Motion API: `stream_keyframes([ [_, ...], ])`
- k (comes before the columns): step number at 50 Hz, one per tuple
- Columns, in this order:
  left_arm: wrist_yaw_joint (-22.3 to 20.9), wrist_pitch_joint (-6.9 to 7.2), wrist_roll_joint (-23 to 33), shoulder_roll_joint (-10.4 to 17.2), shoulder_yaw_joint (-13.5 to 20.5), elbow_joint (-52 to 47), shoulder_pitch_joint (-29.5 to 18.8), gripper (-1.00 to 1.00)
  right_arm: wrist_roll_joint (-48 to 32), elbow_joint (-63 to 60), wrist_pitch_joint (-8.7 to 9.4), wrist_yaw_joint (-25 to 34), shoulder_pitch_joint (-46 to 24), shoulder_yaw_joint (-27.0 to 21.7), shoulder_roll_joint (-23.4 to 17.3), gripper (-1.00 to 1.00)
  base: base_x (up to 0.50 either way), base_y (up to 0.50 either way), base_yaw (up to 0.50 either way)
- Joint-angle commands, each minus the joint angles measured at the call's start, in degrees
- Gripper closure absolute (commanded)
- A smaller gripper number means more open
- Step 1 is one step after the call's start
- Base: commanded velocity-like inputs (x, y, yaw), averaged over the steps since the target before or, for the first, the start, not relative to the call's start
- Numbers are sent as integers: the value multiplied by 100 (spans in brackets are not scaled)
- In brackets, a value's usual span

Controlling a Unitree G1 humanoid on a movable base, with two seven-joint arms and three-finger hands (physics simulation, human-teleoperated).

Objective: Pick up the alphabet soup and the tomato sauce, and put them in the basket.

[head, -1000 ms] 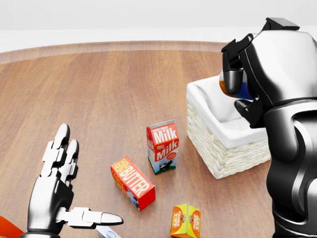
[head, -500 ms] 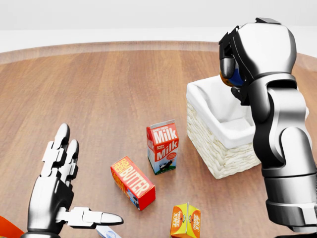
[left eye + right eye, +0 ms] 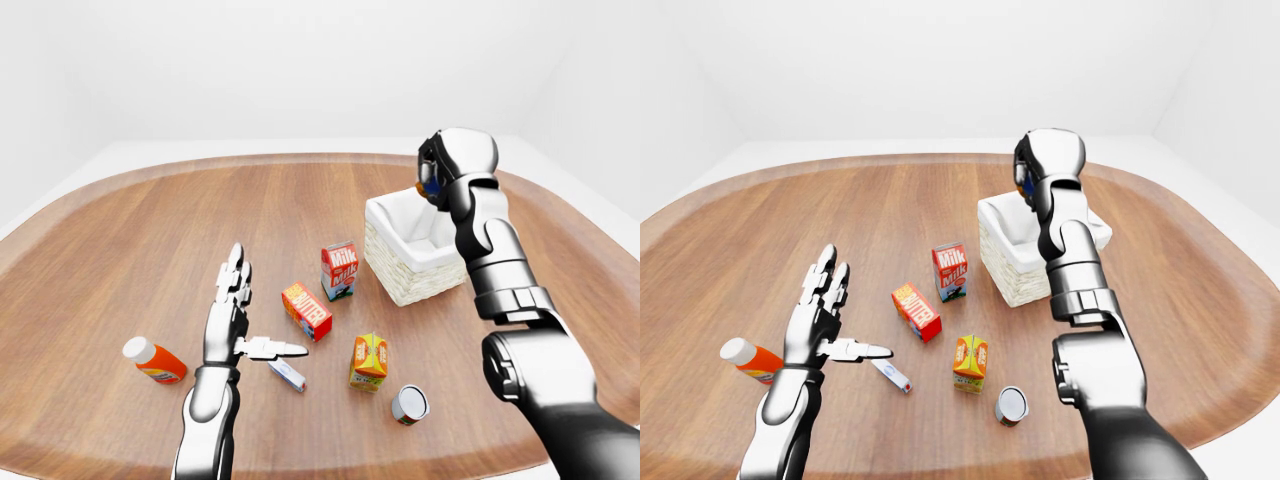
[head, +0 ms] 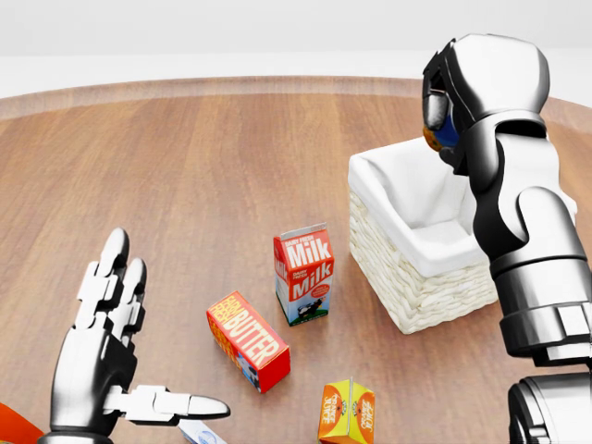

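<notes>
One can (image 4: pixel 438 131) is gripped in the right hand (image 4: pixel 462 92) above the basket (image 4: pixel 416 277) (left hand (image 4: pixel 106 361) splayed, empty); released off-centre, it could strike the rim and fall outside.

The upright milk carton (image 4: pixel 302 274), at the middle of the head view, reads "Milk" twice in white letters on red, once on its slanted top panel and once on the face below. The red butter box (image 4: pixel 248 340) lying lower left of it reads "BUTTER" along its side. The orange carton (image 4: pixel 347 413) at the bottom edge carries print too small to read.
</notes>
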Motion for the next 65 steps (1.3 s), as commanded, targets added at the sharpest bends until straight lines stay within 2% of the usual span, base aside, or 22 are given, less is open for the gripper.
stream_keyframes([
  [1,30,0,-18,-3,13,-11,-41,-100,181,1041,0,-442,-598,80,-130,100,0,0,0],
  [9,22,0,-22,-3,8,-23,-25,-100,524,2073,0,-702,-1070,72,-110,100,0,0,0],
  [11,17,0,-27,-1,12,4,-28,-100,439,2310,0,-805,-1165,207,-139,100,0,0,0],
  [26,7,0,-19,-1,4,17,-15,-100,324,3237,0,-984,-1681,381,-47,100,0,0,0],
  [36,-5,0,-29,2,14,36,-28,-100,274,3435,0,-1056,-1751,390,4,100,0,0,0],
  [41,11,0,-46,-3,29,43,-53,-100,-4,3508,0,-981,-1779,538,-7,100,0,0,0],
  [65,29,0,-26,-1,23,46,-58,-100,-525,3615,0,-643,-1764,535,54,100,0,0,0],
])
